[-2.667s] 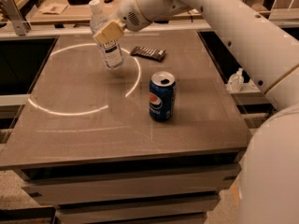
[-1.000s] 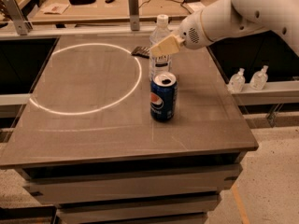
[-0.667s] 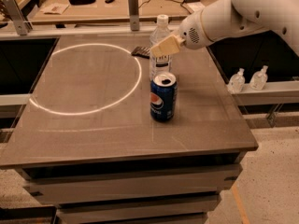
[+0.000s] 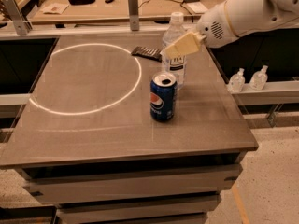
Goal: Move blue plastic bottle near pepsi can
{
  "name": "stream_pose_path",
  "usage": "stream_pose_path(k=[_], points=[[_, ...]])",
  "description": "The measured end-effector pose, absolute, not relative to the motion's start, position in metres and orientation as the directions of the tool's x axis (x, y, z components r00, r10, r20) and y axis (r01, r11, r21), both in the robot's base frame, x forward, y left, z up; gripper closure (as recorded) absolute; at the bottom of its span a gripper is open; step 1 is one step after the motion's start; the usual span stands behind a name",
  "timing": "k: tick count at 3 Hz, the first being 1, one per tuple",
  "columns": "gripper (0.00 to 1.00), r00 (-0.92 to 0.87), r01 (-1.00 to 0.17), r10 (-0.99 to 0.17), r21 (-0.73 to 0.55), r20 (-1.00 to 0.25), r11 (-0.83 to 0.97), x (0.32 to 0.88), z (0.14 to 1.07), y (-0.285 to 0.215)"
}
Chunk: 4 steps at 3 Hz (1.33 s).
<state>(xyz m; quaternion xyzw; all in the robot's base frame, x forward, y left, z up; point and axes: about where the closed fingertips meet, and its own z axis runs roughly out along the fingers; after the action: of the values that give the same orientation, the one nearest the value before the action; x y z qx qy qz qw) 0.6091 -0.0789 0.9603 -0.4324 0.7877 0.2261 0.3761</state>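
Note:
The blue plastic bottle [image 4: 174, 55], clear with a white cap and white label, stands upright just behind and slightly right of the pepsi can [image 4: 162, 97], almost touching it. The can stands upright on the grey table [image 4: 93, 129], right of centre. My gripper [image 4: 183, 45] comes in from the right on the white arm [image 4: 243, 13]. Its tan fingers are shut on the bottle's upper body. The bottle's base is close to the tabletop; I cannot tell whether it rests on it.
A flat black object [image 4: 146, 53] lies behind the can, left of the bottle. A white circle [image 4: 88, 78] is marked on the table's left half. Two small pump bottles [image 4: 247, 80] stand on a ledge right of the table. A cluttered workbench [image 4: 117, 3] lies behind.
The gripper carried the bottle from the back of the white circle rightward to behind the can. Over the last second it shifted a little further right.

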Motion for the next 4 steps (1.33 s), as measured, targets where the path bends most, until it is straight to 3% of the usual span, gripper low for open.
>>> stream_pose_path(k=[4], points=[[1.00, -0.311, -0.892, -0.525, 0.052, -0.792, 0.450, 0.577, 0.957, -0.064]])
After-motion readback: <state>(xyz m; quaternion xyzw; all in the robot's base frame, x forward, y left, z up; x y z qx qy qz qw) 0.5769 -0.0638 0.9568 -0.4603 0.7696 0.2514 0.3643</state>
